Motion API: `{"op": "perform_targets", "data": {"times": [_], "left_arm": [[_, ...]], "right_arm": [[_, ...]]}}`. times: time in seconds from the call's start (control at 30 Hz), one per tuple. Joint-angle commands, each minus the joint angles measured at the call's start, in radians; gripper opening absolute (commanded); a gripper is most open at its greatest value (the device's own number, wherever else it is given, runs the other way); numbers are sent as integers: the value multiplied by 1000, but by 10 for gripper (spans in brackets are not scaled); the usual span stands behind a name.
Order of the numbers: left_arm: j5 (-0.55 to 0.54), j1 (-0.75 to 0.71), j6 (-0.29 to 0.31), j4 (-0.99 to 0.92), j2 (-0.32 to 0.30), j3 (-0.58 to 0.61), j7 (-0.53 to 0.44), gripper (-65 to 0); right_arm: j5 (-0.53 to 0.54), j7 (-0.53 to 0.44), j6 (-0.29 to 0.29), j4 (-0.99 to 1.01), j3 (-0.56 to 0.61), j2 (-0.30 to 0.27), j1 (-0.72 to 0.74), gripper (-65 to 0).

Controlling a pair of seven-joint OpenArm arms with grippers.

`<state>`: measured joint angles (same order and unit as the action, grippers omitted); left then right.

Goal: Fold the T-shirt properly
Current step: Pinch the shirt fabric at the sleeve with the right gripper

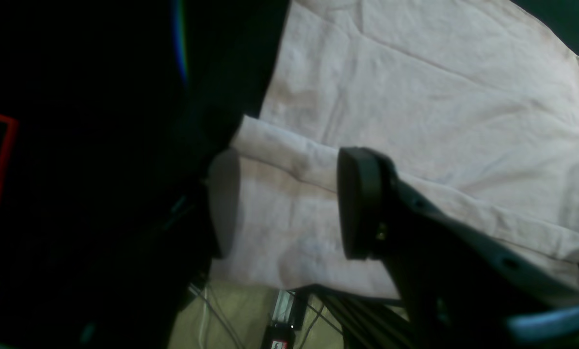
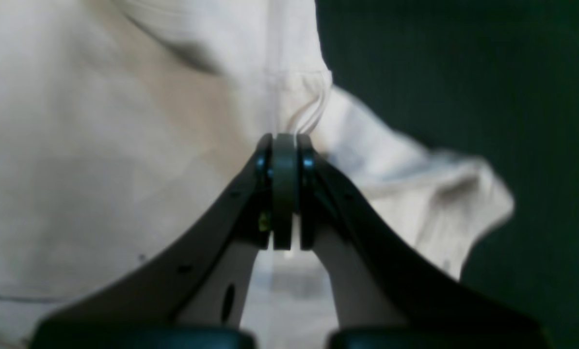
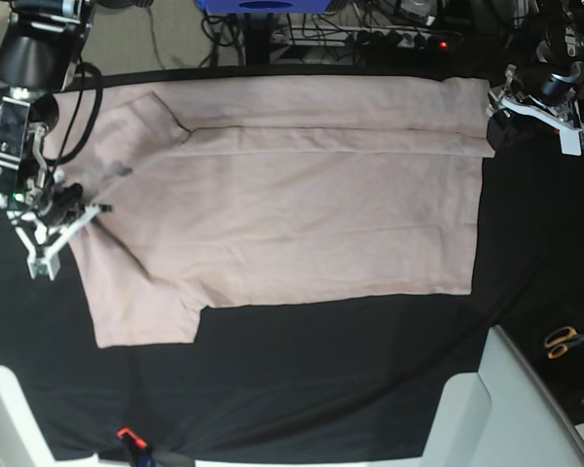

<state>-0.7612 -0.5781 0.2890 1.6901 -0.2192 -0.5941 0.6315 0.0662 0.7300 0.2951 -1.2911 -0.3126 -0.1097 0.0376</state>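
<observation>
The pale pink T-shirt [image 3: 302,214] lies spread on the black tablecloth [image 3: 321,379], with a long strip along its far side folded over. One sleeve [image 3: 141,311] sticks out at the near left. My right gripper [image 3: 81,216] is at the shirt's left edge; in the right wrist view it [image 2: 285,145] is shut, with a thin fold of the T-shirt [image 2: 100,145] pinched between its pads. My left gripper [image 3: 494,122] is at the far right corner. Its fingers [image 1: 360,203] stand apart, open, either side of the T-shirt's [image 1: 415,97] folded edge.
Orange-handled scissors [image 3: 565,341] lie at the right edge of the cloth. A white raised panel [image 3: 496,409] fills the near right corner. Cables and a power strip [image 3: 399,37] run behind the table. Past the table edge, floor and wires [image 1: 280,315] show.
</observation>
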Motion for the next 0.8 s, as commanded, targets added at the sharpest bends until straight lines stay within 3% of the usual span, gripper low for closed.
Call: {"op": "perform_targets", "data": {"times": [0.0, 0.1, 0.33, 0.77], "left_arm": [[-11, -4, 3, 0, -13, -7, -19, -339], [-11, 19, 3, -17, -13, -2, -15, -339], [-11, 22, 3, -41, -13, -7, -15, -339], [-11, 20, 3, -41, -15, -8, -17, -339]], "right_arm": [[4, -20, 0, -18, -3, -6, 26, -647], [4, -17, 0, -26, -4, -6, 29, -612], [4, -19, -1, -95, -21, -14, 49, -270], [4, -22, 2, 219, -44, -48, 227, -275]]}}
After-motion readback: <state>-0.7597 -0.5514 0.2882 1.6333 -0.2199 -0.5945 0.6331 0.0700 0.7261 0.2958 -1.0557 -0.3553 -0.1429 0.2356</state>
